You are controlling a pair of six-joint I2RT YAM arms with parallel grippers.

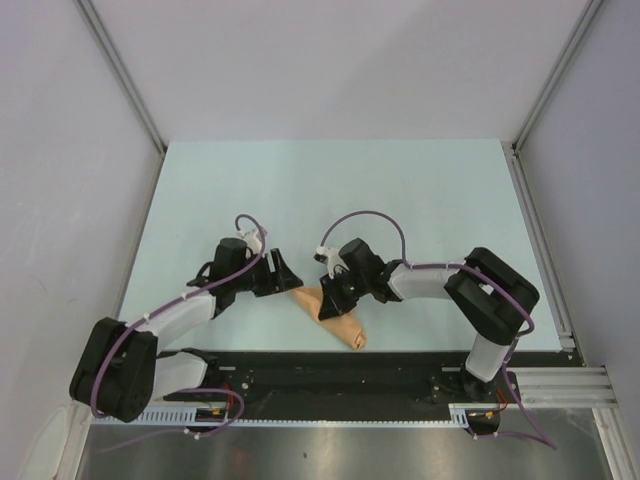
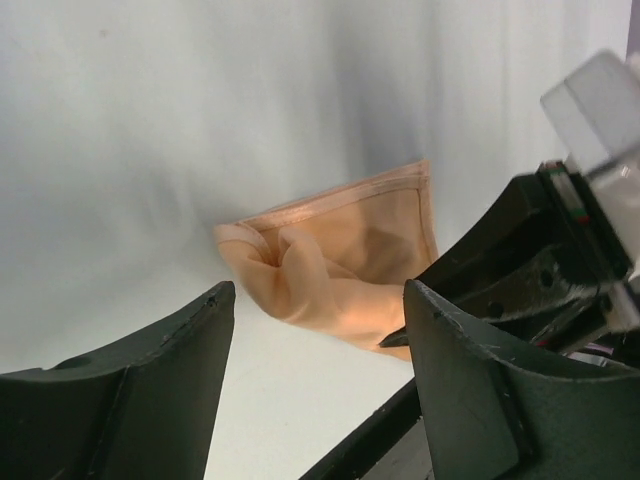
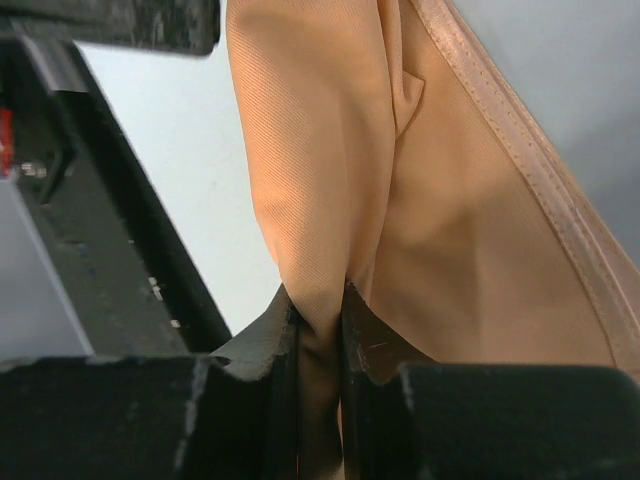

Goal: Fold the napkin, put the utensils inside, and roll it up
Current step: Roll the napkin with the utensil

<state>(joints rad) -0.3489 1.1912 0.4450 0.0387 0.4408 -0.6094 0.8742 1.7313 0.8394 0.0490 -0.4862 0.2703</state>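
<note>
Right jaws pinch the bunched peach-tan cloth napkin (image 2: 340, 260); left jaws stand open just beside it.

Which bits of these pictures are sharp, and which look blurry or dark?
Top view: evenly lit and sharp throughout, with the napkin small in frame. Left wrist view: the cloth looks slightly soft, and the pale block at upper right is blurred. Right wrist view: the cloth's weave is crisp, while the right gripper's fingers are dark and nearly featureless.

The napkin (image 1: 338, 318) sits at the table's (image 1: 400, 200) near edge.
</note>
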